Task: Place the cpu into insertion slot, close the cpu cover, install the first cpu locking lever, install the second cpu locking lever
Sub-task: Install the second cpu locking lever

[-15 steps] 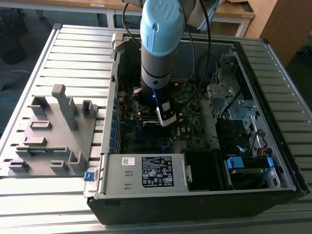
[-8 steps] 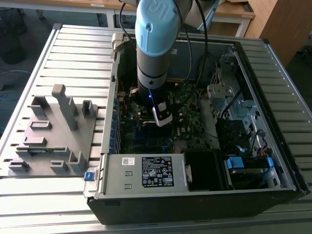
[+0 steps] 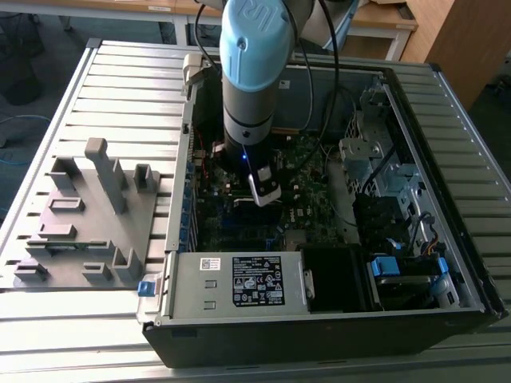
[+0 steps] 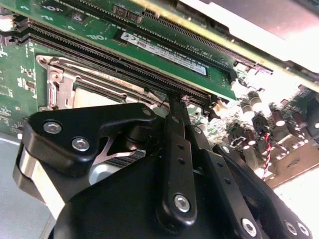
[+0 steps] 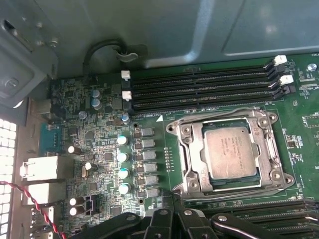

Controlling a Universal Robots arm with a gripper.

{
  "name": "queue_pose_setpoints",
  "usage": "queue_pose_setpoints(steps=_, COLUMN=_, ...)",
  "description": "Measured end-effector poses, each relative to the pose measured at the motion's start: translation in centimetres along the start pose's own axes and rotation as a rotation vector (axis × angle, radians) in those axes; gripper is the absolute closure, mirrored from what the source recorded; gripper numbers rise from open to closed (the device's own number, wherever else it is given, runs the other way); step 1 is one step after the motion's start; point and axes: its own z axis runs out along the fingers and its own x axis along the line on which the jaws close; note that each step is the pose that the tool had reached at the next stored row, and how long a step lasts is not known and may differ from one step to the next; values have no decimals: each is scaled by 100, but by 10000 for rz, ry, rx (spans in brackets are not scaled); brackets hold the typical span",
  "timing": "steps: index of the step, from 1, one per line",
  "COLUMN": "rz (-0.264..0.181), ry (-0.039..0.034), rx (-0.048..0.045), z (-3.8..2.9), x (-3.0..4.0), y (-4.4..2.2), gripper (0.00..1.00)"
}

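In the first wrist view the cpu, a flat square with a dull silver top, lies in the insertion slot on the green motherboard. The cpu cover, a silvery frame, lies flat around it. A thin wire lever runs along each long side of the socket. My gripper is shut, its black fingertips together just off one corner of the socket, with nothing visible between them. The second wrist view shows my gripper beside the cover. In the exterior view my gripper hangs low inside the open computer case.
Long black memory slots run beside the socket, and one holds a green memory stick. Capacitors stand on its other side. The power supply and drive cage wall in the case. A grey fixture tray lies outside.
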Motion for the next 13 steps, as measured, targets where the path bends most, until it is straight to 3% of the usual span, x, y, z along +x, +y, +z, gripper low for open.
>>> queue_pose_setpoints(steps=13, rz=0, ry=0, rx=-2, z=35, x=8, y=-4, gripper=90)
